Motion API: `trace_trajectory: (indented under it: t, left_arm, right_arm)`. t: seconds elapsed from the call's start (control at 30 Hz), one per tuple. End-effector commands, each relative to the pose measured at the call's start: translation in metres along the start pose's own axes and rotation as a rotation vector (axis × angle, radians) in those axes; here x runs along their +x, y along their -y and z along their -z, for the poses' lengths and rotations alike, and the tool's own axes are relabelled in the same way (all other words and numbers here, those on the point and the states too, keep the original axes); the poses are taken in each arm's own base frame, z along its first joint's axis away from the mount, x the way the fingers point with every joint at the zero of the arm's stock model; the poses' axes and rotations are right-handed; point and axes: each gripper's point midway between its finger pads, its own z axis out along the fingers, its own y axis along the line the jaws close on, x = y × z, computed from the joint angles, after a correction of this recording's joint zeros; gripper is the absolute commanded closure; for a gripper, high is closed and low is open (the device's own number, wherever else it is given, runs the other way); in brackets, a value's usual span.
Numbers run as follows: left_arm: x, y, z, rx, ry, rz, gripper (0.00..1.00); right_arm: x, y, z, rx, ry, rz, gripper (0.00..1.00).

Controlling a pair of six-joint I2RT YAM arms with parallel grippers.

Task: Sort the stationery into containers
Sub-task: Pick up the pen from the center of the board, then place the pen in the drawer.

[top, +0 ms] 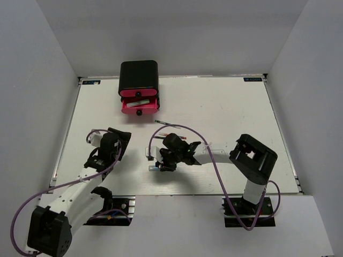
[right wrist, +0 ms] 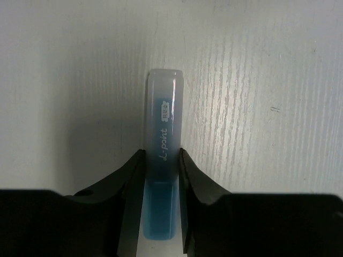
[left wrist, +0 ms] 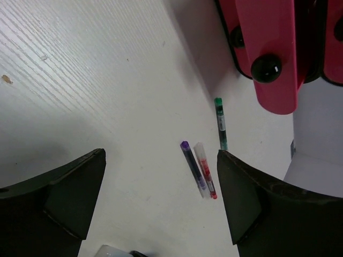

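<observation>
Right gripper (right wrist: 161,160) is closed on a pale-blue stubby marker (right wrist: 163,118). The marker is pinched across its body between both fingers, cap end pointing toward the wrist, low over the white table (top: 230,112); contact with the table cannot be told. Left gripper (left wrist: 161,160) is held wide open, nothing gripped. Beyond it a purple pen (left wrist: 193,168) and a red pen (left wrist: 205,171) are laid side by side. A green pen (left wrist: 221,123) is laid nearer the pink drawer (left wrist: 268,48), which is seen protruding from the black cabinet (top: 138,75) at the table's far edge.
</observation>
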Motion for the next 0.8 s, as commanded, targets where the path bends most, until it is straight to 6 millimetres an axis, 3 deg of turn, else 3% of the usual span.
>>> trace_trajectory:
  t: [0.0,0.03,0.07,0.1,0.13,0.17,0.2,0.23,0.27,0.3,0.33,0.4,0.43,0.5,0.6,0.77]
  left_arm:
    - [0.000,0.018,-0.006,0.060,-0.007,-0.059,0.08]
    - [0.001,0.022,-0.006,0.069,-0.014,-0.068,0.11]
    - [0.002,0.020,-0.008,0.059,-0.017,-0.072,0.16]
    - [0.002,0.022,-0.010,0.069,-0.014,-0.069,0.22]
    - [0.002,0.024,-0.011,0.074,-0.012,-0.067,0.37]
    - [0.003,0.022,-0.013,0.080,-0.010,-0.065,0.47]
    - [0.003,0.033,-0.012,0.134,-0.006,-0.050,0.55]
    - [0.002,0.036,-0.013,0.159,0.001,-0.041,0.65]
    - [0.005,0.033,-0.014,0.175,-0.004,-0.029,0.68]
    - [0.002,0.044,-0.013,0.232,0.014,-0.011,0.68]
    - [0.003,0.044,-0.015,0.235,0.013,0.006,0.68]
    - [0.004,0.037,-0.021,0.217,0.010,0.052,0.68]
    - [0.004,0.040,-0.023,0.227,0.013,0.055,0.71]
    - [0.007,0.041,-0.028,0.210,-0.003,0.048,0.72]
    - [0.011,0.043,-0.034,0.193,-0.017,0.041,0.72]
    - [0.011,0.052,-0.042,0.207,-0.013,0.045,0.72]
  right_arm:
    - [-0.002,0.022,0.011,0.064,0.004,0.034,1.00]
    - [-0.025,0.035,0.023,0.098,0.058,0.071,1.00]
    - [-0.033,0.040,0.028,0.094,0.084,0.094,1.00]
    - [-0.035,0.059,0.039,0.128,0.105,0.085,1.00]
    - [-0.060,0.073,0.051,0.153,0.171,0.119,1.00]
    - [-0.072,0.083,0.061,0.181,0.203,0.166,1.00]
    - [-0.074,0.105,0.073,0.231,0.224,0.165,1.00]
    - [-0.096,0.125,0.087,0.277,0.267,0.199,1.00]
    - [-0.100,0.130,0.086,0.261,0.285,0.211,1.00]
    - [-0.099,0.152,0.097,0.308,0.297,0.218,1.00]
    - [-0.120,0.170,0.113,0.346,0.342,0.253,1.00]
    - [-0.121,0.183,0.108,0.324,0.363,0.279,1.00]
    - [-0.153,0.202,0.128,0.373,0.415,0.327,1.00]
    - [-0.155,0.208,0.116,0.333,0.434,0.345,1.00]
    - [-0.178,0.220,0.115,0.332,0.494,0.412,1.00]
    - [-0.194,0.235,0.099,0.307,0.560,0.424,1.00]
